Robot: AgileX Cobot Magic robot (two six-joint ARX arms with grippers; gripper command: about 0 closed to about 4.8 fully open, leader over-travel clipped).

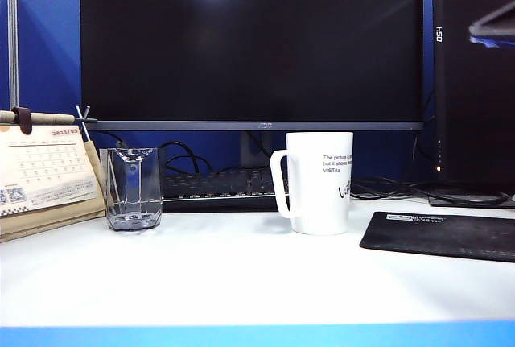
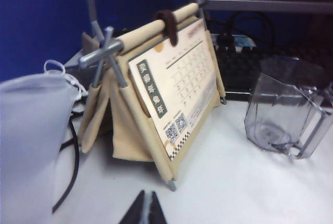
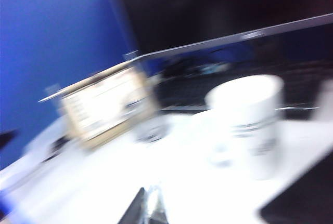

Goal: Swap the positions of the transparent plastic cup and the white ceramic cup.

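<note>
The transparent plastic cup (image 1: 133,188) stands on the white desk at the left, in front of the monitor. To its right, near the middle, stands the white ceramic cup (image 1: 316,183), handle pointing left. Only my right gripper shows in the exterior view, at the right edge. In the left wrist view my left gripper (image 2: 148,195) is shut and empty, low over the desk, with the clear cup (image 2: 289,109) well ahead of it. The right wrist view is blurred: my right gripper (image 3: 150,192) is shut and empty, the white mug (image 3: 250,122) stands ahead of it, and the clear cup (image 3: 151,130) is a faint smear beyond.
A tent-shaped desk calendar (image 1: 44,174) stands just left of the clear cup, close to it (image 2: 171,94). A black mouse pad (image 1: 441,235) lies right of the mug. A keyboard (image 1: 221,186) and a large monitor (image 1: 251,41) are behind. A white object (image 2: 31,141) and a cable sit beside the calendar.
</note>
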